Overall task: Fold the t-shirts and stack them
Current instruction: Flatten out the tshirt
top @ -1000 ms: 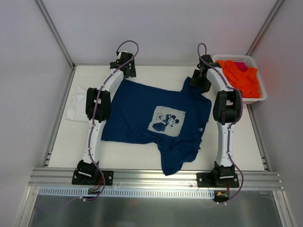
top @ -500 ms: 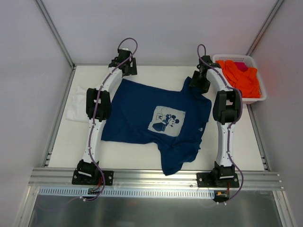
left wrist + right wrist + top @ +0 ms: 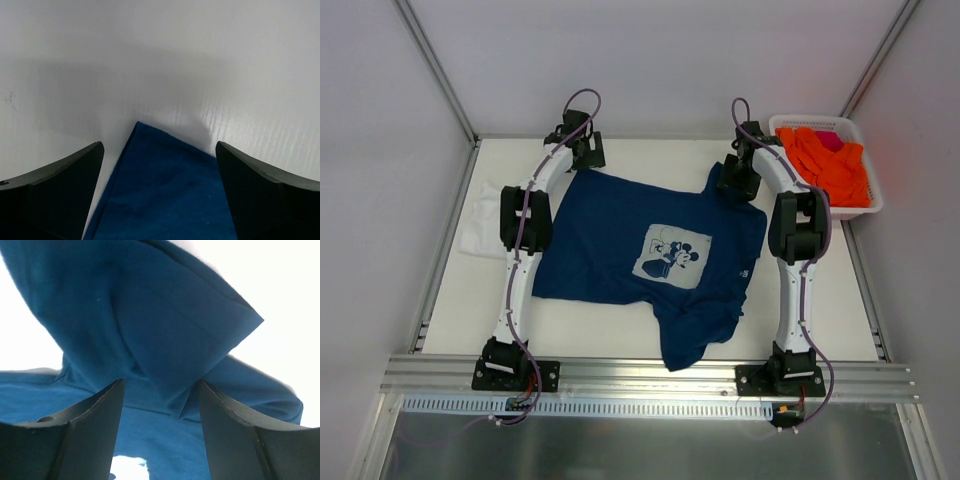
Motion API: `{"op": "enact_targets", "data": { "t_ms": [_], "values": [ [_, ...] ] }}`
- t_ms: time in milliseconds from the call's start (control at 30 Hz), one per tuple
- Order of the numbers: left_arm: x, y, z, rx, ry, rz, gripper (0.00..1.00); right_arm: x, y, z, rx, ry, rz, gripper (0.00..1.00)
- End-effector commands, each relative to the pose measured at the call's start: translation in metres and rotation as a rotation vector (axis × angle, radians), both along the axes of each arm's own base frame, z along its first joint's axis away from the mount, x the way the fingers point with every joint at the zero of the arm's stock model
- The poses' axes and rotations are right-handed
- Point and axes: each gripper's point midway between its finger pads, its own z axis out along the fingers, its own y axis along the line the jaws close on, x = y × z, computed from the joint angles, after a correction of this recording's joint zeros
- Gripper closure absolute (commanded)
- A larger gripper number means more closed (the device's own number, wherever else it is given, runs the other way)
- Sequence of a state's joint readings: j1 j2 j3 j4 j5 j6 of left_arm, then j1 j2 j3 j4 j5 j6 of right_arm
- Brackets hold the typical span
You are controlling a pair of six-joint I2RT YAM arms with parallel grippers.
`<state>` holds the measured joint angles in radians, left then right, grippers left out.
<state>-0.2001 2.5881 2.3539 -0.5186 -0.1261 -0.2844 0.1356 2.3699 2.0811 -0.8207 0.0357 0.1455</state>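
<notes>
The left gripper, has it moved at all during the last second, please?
Yes. The left gripper shifted slightly toward the table's near edge.

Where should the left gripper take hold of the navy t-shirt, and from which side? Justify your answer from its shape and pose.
On the navy t-shirt, grip the far left corner, coming down from above at a slant. That corner lies flat on the table as a free point with bare surface on both sides, and the open left gripper straddles it.

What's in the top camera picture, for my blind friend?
A navy blue t-shirt with a pale mouse print lies spread on a white table between two robot arms. A white t-shirt lies left; a white basket of orange cloth sits right.
</notes>
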Motion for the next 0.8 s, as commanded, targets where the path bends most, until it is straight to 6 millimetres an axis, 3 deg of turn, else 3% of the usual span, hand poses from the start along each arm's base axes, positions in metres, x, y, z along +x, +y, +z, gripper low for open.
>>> {"op": "enact_targets", "data": {
  "t_ms": [0,267,500,600,633,767],
  "values": [
    [-0.001,0.004,0.009,-0.043,0.012,0.026,0.03,0.002,0.005,0.044,0.021,-0.078,0.008,0.37],
    [0.0,-0.019,0.002,-0.179,0.036,-0.007,0.05,-0.004,0.008,0.025,0.024,-0.035,0.005,0.38],
    [-0.007,-0.023,-0.005,-0.214,0.07,0.003,0.2,-0.005,0.006,0.023,0.012,-0.03,0.006,0.38],
    [-0.012,-0.017,-0.006,-0.185,0.079,0.026,0.43,-0.007,0.004,0.019,0.004,-0.015,-0.006,0.38],
    [-0.015,-0.016,-0.009,-0.174,0.089,0.027,0.55,-0.007,0.005,0.016,0.003,-0.007,-0.011,0.38],
    [-0.019,-0.011,-0.007,-0.154,0.097,0.024,0.71,-0.005,0.006,0.007,0.007,0.021,-0.024,0.39]
  ]
}}
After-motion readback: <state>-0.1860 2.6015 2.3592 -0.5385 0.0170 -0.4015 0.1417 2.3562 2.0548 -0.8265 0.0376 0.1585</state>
